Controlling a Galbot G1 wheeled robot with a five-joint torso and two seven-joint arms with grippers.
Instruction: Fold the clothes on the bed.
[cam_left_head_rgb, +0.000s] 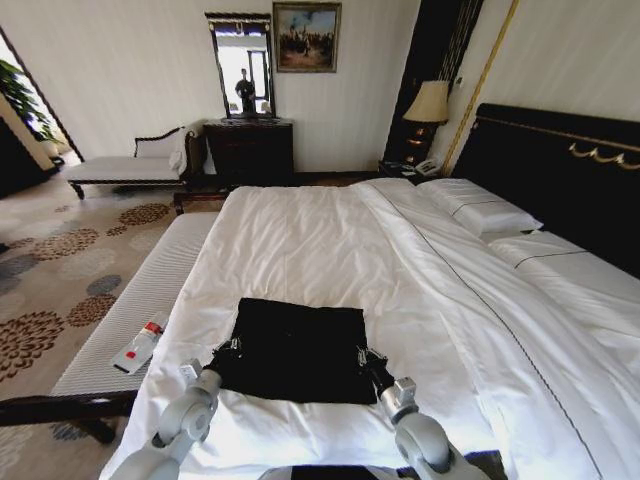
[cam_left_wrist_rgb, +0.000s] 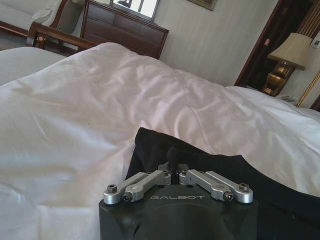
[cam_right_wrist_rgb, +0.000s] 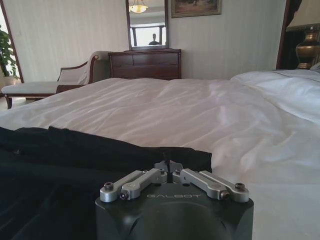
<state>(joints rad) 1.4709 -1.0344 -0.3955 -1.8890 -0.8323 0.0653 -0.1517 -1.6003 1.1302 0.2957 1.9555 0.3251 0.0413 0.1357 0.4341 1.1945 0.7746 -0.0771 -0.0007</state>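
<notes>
Both claws, left claw (cam_left_head_rgb: 232, 349) and right claw (cam_left_head_rgb: 366, 357), pinch the black T-shirt's (cam_left_head_rgb: 295, 345) side edges

Left end effector (cam_left_head_rgb: 229, 349) and right end effector (cam_left_head_rgb: 368, 358) reach forward side by side, both closed

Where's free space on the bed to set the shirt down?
Bare duvet stretches from the black T-shirt toward the far end of the bed, and rightward to the pillows. It is crowded at the near edge, where the left gripper and right gripper sit at the shirt's sides.
</notes>
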